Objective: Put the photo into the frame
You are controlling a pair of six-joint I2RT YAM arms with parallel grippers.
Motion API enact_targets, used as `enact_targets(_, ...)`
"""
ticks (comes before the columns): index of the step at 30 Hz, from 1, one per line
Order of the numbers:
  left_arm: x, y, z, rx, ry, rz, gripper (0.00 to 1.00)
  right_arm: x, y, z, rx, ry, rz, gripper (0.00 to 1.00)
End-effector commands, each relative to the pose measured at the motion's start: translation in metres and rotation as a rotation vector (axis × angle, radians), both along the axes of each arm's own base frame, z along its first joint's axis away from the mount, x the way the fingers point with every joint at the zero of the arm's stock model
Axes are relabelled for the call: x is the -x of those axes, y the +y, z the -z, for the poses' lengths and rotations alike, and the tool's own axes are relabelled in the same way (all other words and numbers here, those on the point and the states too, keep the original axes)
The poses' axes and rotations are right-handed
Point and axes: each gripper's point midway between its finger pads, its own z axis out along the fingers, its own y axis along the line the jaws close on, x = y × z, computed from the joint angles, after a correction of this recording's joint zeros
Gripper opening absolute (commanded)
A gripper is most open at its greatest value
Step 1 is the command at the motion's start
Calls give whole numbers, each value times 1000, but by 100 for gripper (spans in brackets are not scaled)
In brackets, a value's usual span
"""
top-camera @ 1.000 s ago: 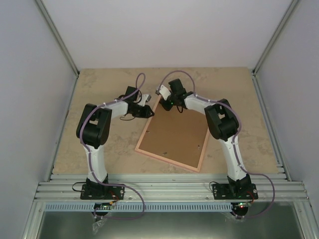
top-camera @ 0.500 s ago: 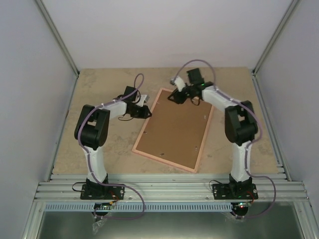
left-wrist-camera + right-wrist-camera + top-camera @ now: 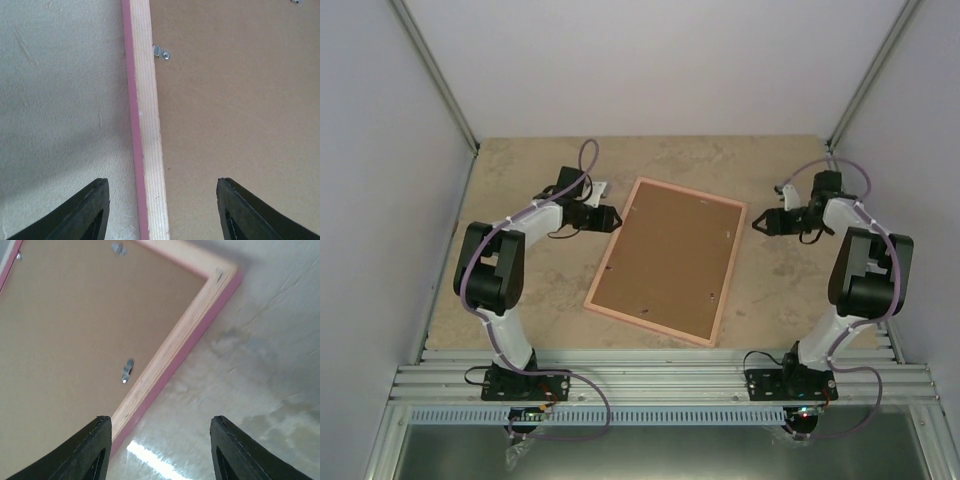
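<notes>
The left claw (image 3: 161, 182) is wide apart and holds nothing. Right under it, running between its two fingers, is the long pink side of the frame (image 3: 145, 125). A little ahead of the claw, a small metal clip (image 3: 161, 52) sits by that side. Off to the claw's right is the flat brown board (image 3: 240, 110) that fills the frame's back. To its left is only the table (image 3: 55, 100).

The right claw (image 3: 757, 222) is wide apart too, and empty. The frame's far corner is ahead of it and to its left — near, but not touching.

That is the big change. A second ago this claw was over the far end of the frame, close to the left claw. Now it has swung out to the side, away from the frame. The frame has also moved a bit, and it lies flat with its back up. The left claw has stayed by the same long side.

The photo is not in any view. It may be under the board — I cannot tell. If it is inside, the job looks nearly done, and the clip may just need a check. If not, the board must come out first.
</notes>
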Motion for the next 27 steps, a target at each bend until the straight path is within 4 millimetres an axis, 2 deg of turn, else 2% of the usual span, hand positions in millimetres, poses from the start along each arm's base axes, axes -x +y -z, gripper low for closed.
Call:
enact_targets(1,2,-3,-13,-7,-31,59,62,22,19,9,-90,64,-42,55)
enact_targets(4,6,-3,-19,-12,-52,87,63,24,23,25,-127,104,-35,53)
enact_targets(8,12,-2,-27,-24,-93,121,63,17,32,40,-189,144,-34,47)
enact_targets(14,36,-18,-29,-36,-126,253,61,2,65,49,-232,167,-82,43)
enact_targets(18,64,-42,-30,-60,-175,411,59,-13,80,57,-232,172,-79,33)
enact_targets(23,94,-83,-27,-118,-259,571,57,-43,92,67,-244,169,-40,32)
enact_targets(24,100,-93,-25,-132,-275,604,56,-46,107,68,-247,172,-64,32)
enact_targets(27,116,-124,-19,-175,-334,704,53,-63,129,66,-253,156,-97,32)
